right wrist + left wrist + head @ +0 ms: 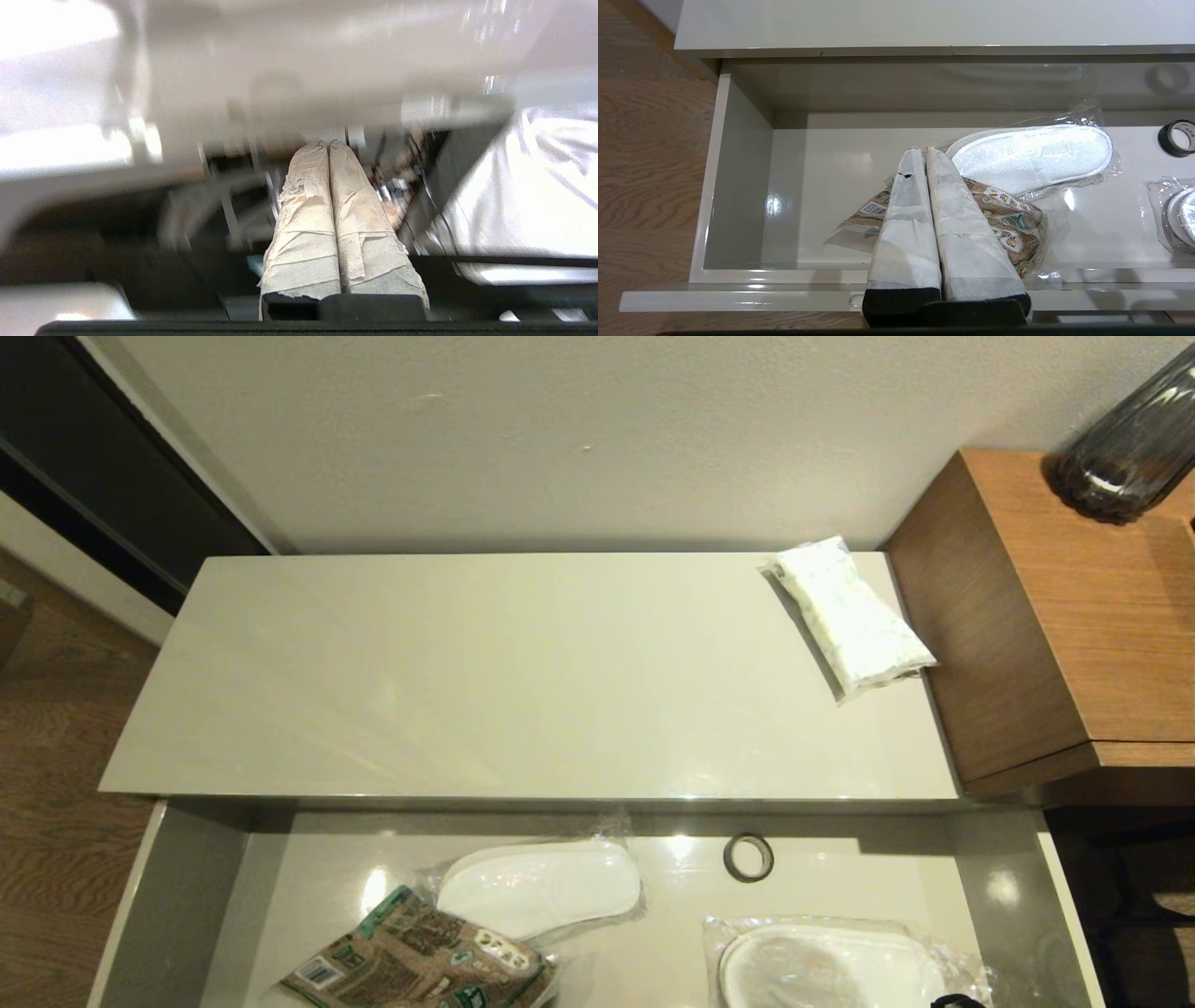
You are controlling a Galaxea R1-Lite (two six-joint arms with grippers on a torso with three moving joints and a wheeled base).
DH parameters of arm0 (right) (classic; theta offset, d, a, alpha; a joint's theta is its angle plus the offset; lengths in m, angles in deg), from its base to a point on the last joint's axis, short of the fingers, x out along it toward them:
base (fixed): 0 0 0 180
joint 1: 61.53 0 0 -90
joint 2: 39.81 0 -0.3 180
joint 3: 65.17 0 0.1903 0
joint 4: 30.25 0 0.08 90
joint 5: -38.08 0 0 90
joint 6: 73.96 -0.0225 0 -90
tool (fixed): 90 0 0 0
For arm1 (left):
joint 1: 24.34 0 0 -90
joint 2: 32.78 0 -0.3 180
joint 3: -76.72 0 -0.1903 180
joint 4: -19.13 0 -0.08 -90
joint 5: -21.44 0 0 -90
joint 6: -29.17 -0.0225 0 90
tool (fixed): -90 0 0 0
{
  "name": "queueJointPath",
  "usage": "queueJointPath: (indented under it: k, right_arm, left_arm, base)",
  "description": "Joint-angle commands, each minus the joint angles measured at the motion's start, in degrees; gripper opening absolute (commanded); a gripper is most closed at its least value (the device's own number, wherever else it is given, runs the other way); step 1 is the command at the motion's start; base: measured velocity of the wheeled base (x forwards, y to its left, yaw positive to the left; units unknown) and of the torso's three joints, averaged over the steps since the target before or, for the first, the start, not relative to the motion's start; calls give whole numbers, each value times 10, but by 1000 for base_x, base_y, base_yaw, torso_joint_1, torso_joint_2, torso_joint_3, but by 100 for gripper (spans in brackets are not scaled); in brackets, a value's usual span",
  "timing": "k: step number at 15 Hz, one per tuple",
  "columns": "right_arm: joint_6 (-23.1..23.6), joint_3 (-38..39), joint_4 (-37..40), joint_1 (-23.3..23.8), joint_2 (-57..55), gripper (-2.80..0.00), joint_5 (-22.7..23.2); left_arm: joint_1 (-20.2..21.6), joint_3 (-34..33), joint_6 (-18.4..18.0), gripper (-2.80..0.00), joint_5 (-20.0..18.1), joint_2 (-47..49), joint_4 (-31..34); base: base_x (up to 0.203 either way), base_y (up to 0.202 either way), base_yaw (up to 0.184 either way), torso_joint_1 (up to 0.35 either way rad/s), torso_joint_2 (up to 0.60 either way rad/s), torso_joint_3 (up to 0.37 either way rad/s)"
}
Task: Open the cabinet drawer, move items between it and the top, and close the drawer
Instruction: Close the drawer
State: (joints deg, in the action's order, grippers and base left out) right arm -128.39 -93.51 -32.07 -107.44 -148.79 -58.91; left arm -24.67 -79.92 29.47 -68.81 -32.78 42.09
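The cabinet drawer [177,896] stands pulled open below the glossy cream top [523,681]. On the top's far right end lies the soft white pack [854,616]. The brown-and-green packet [411,961] lies flat in the drawer's left half, partly on top of a bagged slipper. My left gripper [922,150] hangs shut and empty over the drawer's front edge, with the packet [1008,219] beneath and beyond its fingers. The right wrist view is blurred; it shows my right gripper [328,142] shut with nothing in it, before a pale surface and dark clutter. Neither arm shows clearly in the head view.
Two white slippers in clear bags [537,887] [822,966] and a small dark tape ring [748,857] lie in the drawer. A taller orange-brown wooden unit [1055,616] adjoins the top on the right, carrying a dark glass vase [1130,439]. Wooden floor lies on the left.
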Motion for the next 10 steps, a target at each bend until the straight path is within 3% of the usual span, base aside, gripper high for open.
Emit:
queueJointPath:
  k: [1,5,10]
  right_arm:
    - [-20,6,-48,-1,-35,-280,-21]
    - [-50,5,-123,-1,-10,-280,-62]
    - [-47,-23,-124,3,34,-280,-80]
  left_arm:
    - [0,0,0,-280,0,1,0]
    - [0,0,0,-280,0,1,0]
    - [0,0,0,-280,0,1,0]
  base:
    - [0,0,0,0,0,0]
    - [0,0,0,0,0,0]
    - [0,0,0,0,0,0]
